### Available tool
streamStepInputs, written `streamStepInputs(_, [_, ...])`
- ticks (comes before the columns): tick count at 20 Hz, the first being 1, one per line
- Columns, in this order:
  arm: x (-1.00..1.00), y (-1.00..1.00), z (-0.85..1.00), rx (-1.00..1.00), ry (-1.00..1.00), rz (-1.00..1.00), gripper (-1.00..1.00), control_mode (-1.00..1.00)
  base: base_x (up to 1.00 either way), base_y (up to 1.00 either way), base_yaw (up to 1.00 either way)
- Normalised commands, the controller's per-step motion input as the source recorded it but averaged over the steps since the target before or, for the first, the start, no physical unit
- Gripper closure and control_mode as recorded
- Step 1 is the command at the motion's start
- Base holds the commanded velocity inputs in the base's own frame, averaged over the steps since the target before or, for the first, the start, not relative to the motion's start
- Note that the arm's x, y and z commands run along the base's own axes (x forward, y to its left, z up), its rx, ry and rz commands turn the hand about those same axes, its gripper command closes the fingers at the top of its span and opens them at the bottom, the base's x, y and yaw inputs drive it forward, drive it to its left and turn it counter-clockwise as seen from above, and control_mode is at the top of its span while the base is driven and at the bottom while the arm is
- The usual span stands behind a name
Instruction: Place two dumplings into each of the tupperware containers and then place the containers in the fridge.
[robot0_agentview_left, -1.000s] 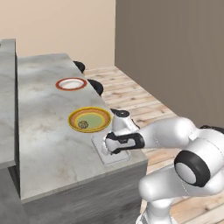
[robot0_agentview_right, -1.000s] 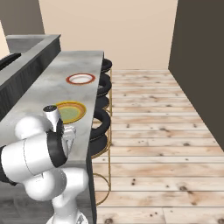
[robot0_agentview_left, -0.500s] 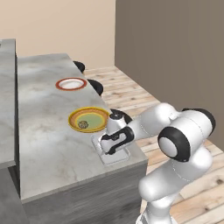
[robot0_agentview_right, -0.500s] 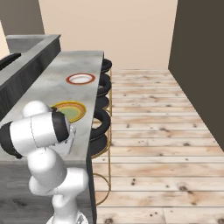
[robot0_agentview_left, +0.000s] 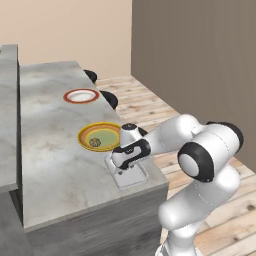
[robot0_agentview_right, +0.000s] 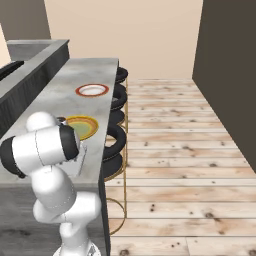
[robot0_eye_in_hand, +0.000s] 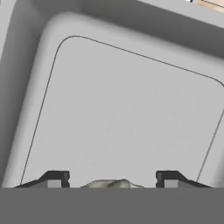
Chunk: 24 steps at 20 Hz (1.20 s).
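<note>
A pale grey tupperware container (robot0_agentview_left: 129, 179) sits at the near right corner of the counter. My gripper (robot0_agentview_left: 123, 165) points down into it. In the hand view the container's floor (robot0_eye_in_hand: 131, 109) lies close below. One dumpling (robot0_eye_in_hand: 111, 183) rests on it between my fingertips (robot0_eye_in_hand: 54, 177), with a gap on either side. The gripper (robot0_eye_in_hand: 112, 178) is open. Another dumpling (robot0_agentview_left: 94, 143) lies on the yellow-rimmed green plate (robot0_agentview_left: 107, 132) just behind the container. The fridge is out of view.
A red-rimmed white plate (robot0_agentview_left: 81, 95) stands farther back on the counter (robot0_agentview_left: 50, 165). The green plate (robot0_agentview_right: 85, 126) and red-rimmed plate (robot0_agentview_right: 92, 90) show from the right too. Black stools (robot0_agentview_right: 117, 135) line the counter's right side above a wooden floor. A raised ledge runs along the left.
The gripper has stayed over the container and its jaws have spread slightly. The arm's elbow has swung in closer to the counter.
</note>
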Motion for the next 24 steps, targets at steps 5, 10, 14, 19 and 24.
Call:
streamStepInputs(5, [-0.16, -0.12, 0.08, 0.00, -0.01, 0.00, -1.00, -1.00, 0.00, 0.00, 0.00])
streamStepInputs(10, [-0.70, -0.43, 0.79, 0.05, -0.25, 0.07, -1.00, -1.00, 0.00, 0.00, 0.00])
streamStepInputs(14, [-0.60, -0.15, 1.00, 0.05, -0.25, 0.19, -1.00, -1.00, 0.00, 0.00, 0.00])
streamStepInputs(19, [0.36, 0.06, 1.00, 0.00, -0.02, 0.27, -1.00, -1.00, 0.00, 0.00, 0.00])
streamStepInputs(24, [1.00, 0.44, 1.00, -0.01, 0.07, 0.23, -1.00, -1.00, 0.00, 0.00, 0.00])
